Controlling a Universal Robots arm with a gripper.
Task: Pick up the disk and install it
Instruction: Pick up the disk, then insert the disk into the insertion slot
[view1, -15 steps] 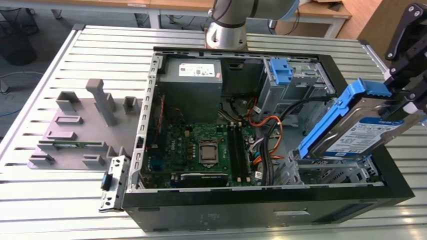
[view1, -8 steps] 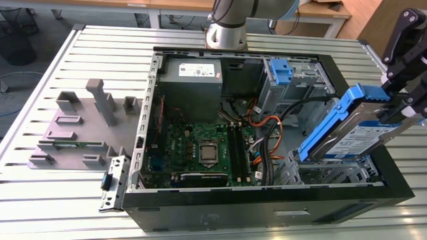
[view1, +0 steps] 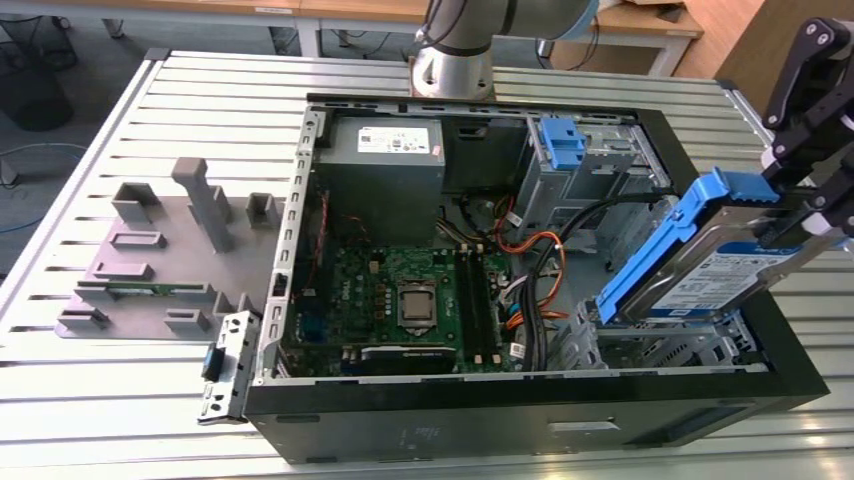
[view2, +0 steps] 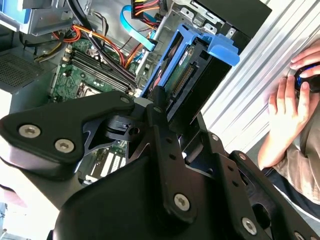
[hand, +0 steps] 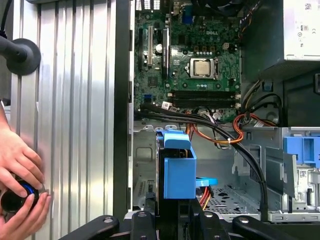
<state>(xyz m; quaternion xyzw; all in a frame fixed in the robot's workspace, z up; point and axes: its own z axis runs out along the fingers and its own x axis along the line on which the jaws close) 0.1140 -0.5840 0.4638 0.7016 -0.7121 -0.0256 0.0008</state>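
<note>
On the exterior view's left a grey parts stand (view1: 160, 250) sits on the slatted table (view1: 80, 420), well apart from the work. The open computer case (view1: 534, 405) lies in the middle with its green board (view1: 400, 300) bare. Orange and black cables (view1: 541, 265) run across toward the metal drive bay (view1: 641, 345) in the near corner on the exterior view's right. Over that bay hangs the disk (view1: 694, 265), steeply tilted, its lower end down by the bay. Its upper end is pinched in the gripper (view1: 798, 225), whose fingers are closed on it. In the first wrist view a person's hands (hand: 20, 170) rest on a small dark object beside the case.

To my eye the step is seating the drive. Doing it well means levelling the disk so its blue rails meet the bay's guides. The connector end should stay clear of those cables, and the disk should slide in straight without forcing.
</note>
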